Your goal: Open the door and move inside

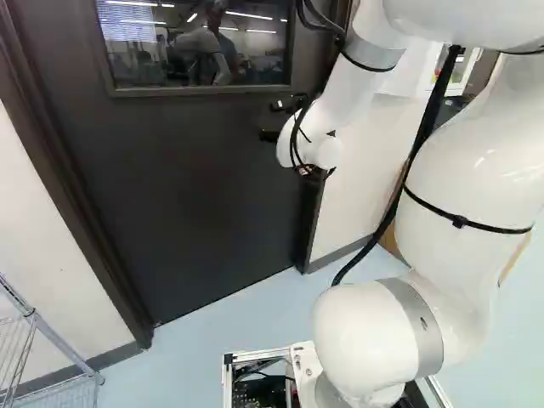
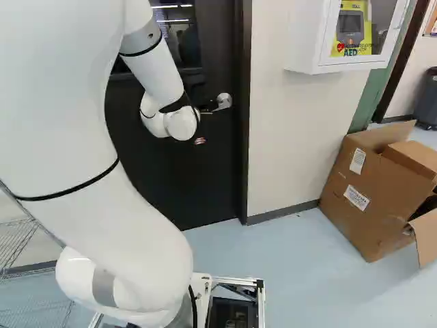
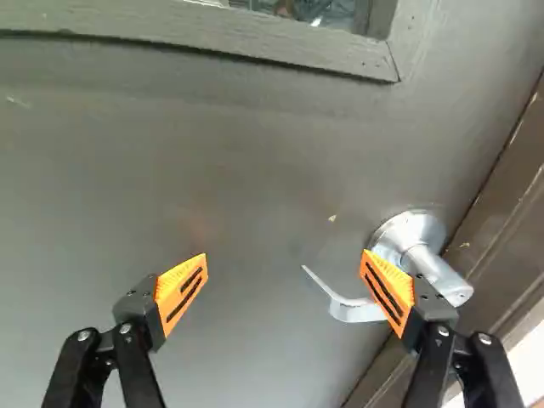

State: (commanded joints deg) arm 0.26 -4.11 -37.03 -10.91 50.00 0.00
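A white wall cabinet (image 2: 305,34) is mounted on a pale wall (image 2: 283,137), which is edged by a dark baseboard (image 2: 283,212) below the cabinet. Below and right of the cabinet, an opened cardboard box (image 2: 365,195) is set on the pale blue floor (image 2: 307,280). A wire rack (image 1: 34,319) is placed well to the cabinet's left.

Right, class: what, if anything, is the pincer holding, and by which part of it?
Nothing is held: the pincer stands wide open, the handle ungripped.
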